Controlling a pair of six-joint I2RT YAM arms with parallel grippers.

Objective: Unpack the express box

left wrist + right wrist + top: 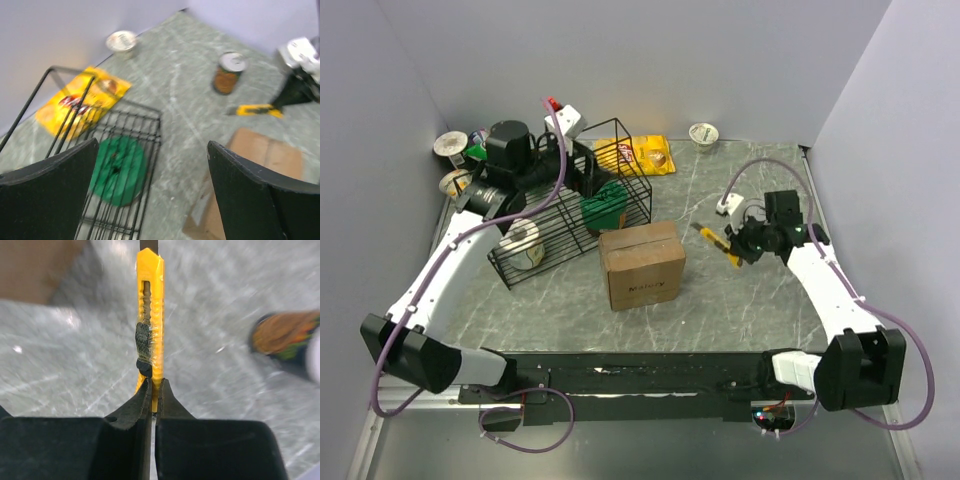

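Note:
The express box (642, 262), a brown carton with its taped seam shut, stands mid-table; its top also shows in the left wrist view (272, 155). A yellow utility knife (151, 325) points toward the box, and my right gripper (152, 390) is shut on its rear end. From above, that knife (716, 241) lies just right of the box, with the right gripper (740, 250) at its near end. My left gripper (152, 145) hangs open and holds nothing. It hovers over the wire basket's right end (588, 178), behind the box.
A black wire basket (570, 215) left of the box holds a green item (603, 205) and a white cup (525, 243). A yellow snack bag (645, 155) and a cup (704, 133) lie at the back. A can (227, 75) stands near the right gripper.

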